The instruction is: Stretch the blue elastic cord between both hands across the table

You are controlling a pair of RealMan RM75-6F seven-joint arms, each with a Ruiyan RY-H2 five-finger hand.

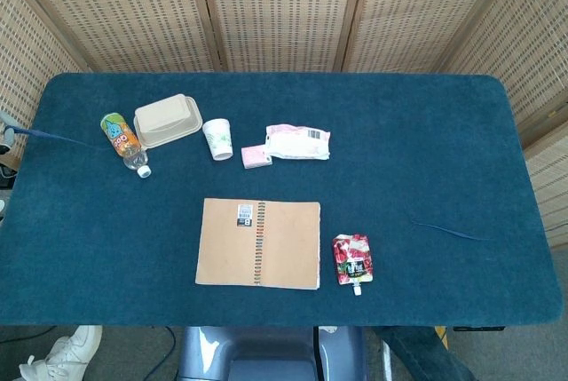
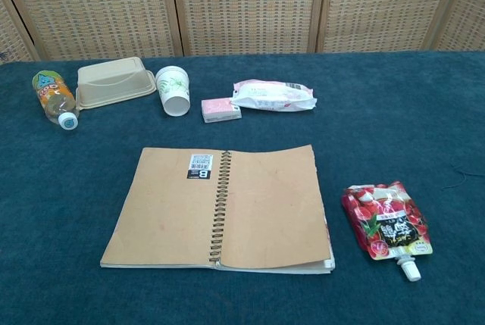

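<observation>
Only two short pieces of the blue elastic cord show in the head view. One piece runs from the far left table edge toward the bottle. The other piece lies on the cloth at the right, and a thin trace of it shows at the right edge of the chest view. Between them no cord can be made out. A sliver of my left hand shows at the left frame edge, where the left piece ends, so it seems to hold that end. My right hand is outside both views.
On the blue tablecloth lie a small bottle, a beige lidded box, a paper cup, a pink pack, a white-pink packet, an open spiral notebook and a red pouch.
</observation>
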